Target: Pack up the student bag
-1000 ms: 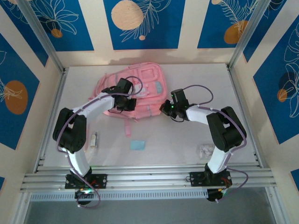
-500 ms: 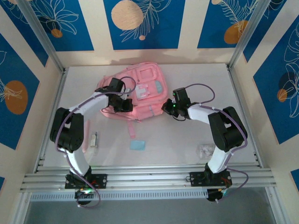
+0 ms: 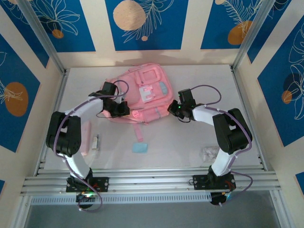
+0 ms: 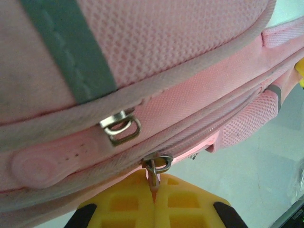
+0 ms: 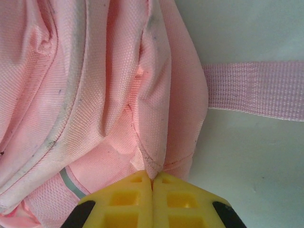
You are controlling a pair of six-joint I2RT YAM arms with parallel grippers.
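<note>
Top view, backpack (image 3: 142,92): lies flat at the far middle of the table (image 3: 190,137), front up.
Top view, arms: left gripper (image 3: 121,109) at the backpack's left edge, right gripper (image 3: 172,109) at its right edge.
Left wrist: left gripper (image 4: 155,186) clenched on a zipper pull (image 4: 156,166) along the backpack (image 4: 190,42) seam.
Right wrist: right gripper (image 5: 153,179) pinches a fold of the backpack (image 5: 95,95) fabric; a strap (image 5: 251,90) lies on the table (image 5: 247,156) beside it.

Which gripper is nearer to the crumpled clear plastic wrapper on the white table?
Right. The right gripper, pinching the edge of the pink fabric backpack, is beyond the crumpled clear plastic wrapper, slightly leftward; the left gripper, across the backpack, is much farther.
</note>
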